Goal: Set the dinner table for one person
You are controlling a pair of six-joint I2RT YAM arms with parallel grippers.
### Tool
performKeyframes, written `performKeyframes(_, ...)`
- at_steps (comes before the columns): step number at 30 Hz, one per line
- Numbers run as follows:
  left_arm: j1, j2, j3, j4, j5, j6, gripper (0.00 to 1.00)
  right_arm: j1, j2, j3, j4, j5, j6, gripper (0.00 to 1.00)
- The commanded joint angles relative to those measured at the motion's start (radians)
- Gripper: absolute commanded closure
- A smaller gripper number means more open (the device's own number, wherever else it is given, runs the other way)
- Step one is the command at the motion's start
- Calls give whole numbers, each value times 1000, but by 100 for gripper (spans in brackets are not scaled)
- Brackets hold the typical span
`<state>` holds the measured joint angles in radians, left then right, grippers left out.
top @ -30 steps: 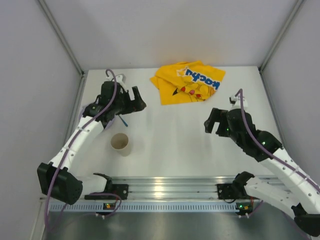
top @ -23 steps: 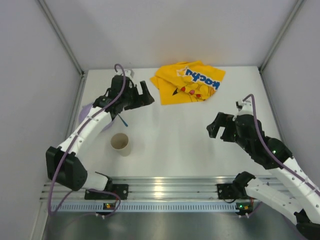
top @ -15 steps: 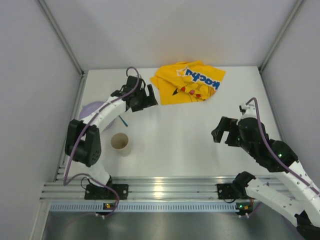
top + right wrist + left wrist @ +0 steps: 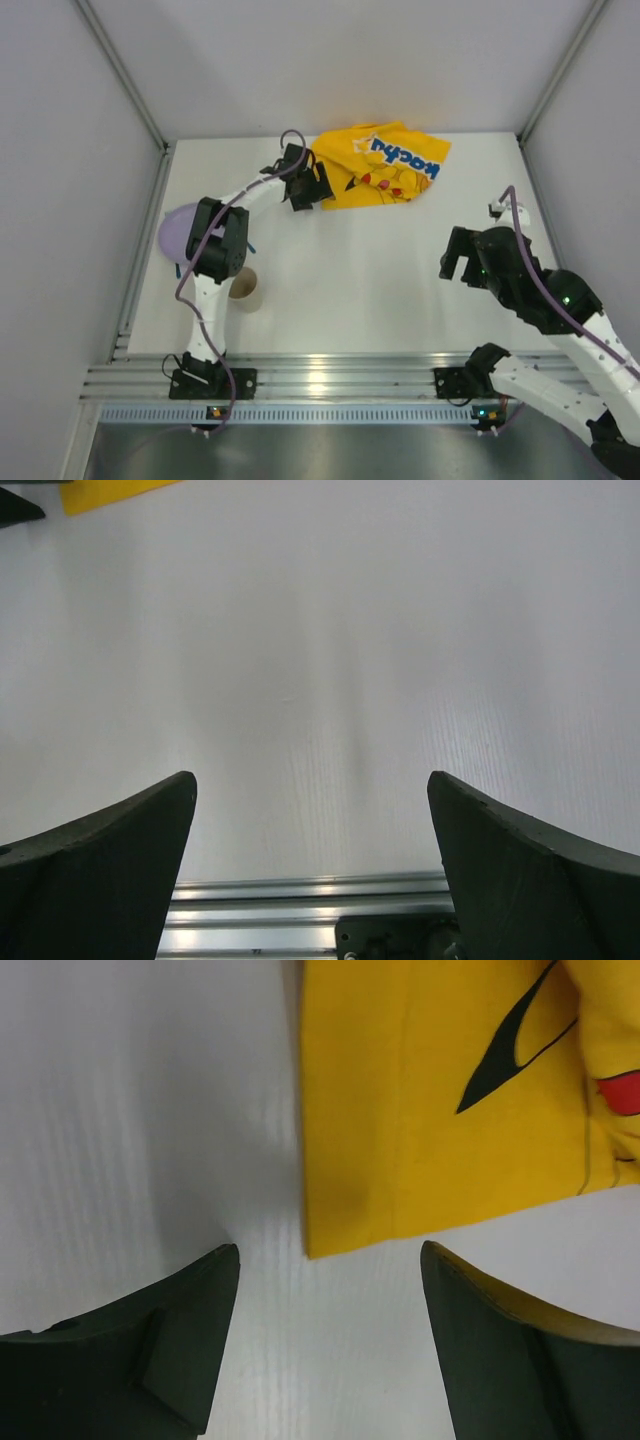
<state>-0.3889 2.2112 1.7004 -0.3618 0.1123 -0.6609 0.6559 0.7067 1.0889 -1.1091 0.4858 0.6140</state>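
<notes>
The white dinner table [image 4: 350, 270] fills the top view, with its silver rail [image 4: 330, 375] at the near edge. A yellow Pikachu-print cloth [image 4: 380, 165] lies crumpled at the far centre. My left gripper [image 4: 312, 190] is open and empty just over the cloth's near-left corner, which sits between the fingertips in the left wrist view [image 4: 360, 1160]. My right gripper [image 4: 460, 262] is open and empty above the bare table at the right. A beige cup [image 4: 243, 288] stands upright at the near left. A lilac plate [image 4: 182, 230] lies at the left edge, partly under the left arm.
A thin blue utensil [image 4: 250, 243] lies beside the plate, mostly hidden by the left arm. Grey enclosure walls stand on three sides. The rail also shows in the right wrist view [image 4: 310, 900], below the gripper.
My left arm has moved right and down to the cloth's near-left corner. My right gripper has drawn back to the right and towards the near edge.
</notes>
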Motion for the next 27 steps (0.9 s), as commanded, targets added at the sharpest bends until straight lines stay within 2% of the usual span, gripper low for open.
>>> performKeyframes(1,-2,62,93,38,64,-28,21,-9,74,60,-12,56,-6,0)
performKeyframes(5,-11,130,162,29,115,-34,26,-9,143,86,8,59,-17,0)
performKeyframes(6,-14,143,166,32,116,-37,31,-7,154,95,9,60,-17,0)
performKeyframes(9,-15,163,166,49,145,-52,51,-10,195,104,20,62,-26,0)
performKeyframes(11,-13,165,176,47,151,-52,59,-9,217,106,29,68,-33,0)
performKeyframes(12,-11,165,180,38,153,-49,70,-10,221,106,35,73,-40,0)
performKeyframes(15,1,147,193,17,168,-36,92,-28,252,115,92,100,-68,0)
performKeyframes(16,11,134,185,-11,168,-20,100,-45,276,120,122,36,-127,0)
performKeyframes(17,18,122,179,-28,165,-10,100,-70,293,124,215,-39,-181,0)
performKeyframes(19,42,65,128,-64,170,38,100,-168,409,181,265,-232,-259,0)
performKeyframes(24,108,-128,-42,-134,191,176,100,-324,751,391,284,-395,-274,0)
performKeyframes(27,134,-224,-145,-186,211,246,100,-407,880,416,399,-502,-238,0)
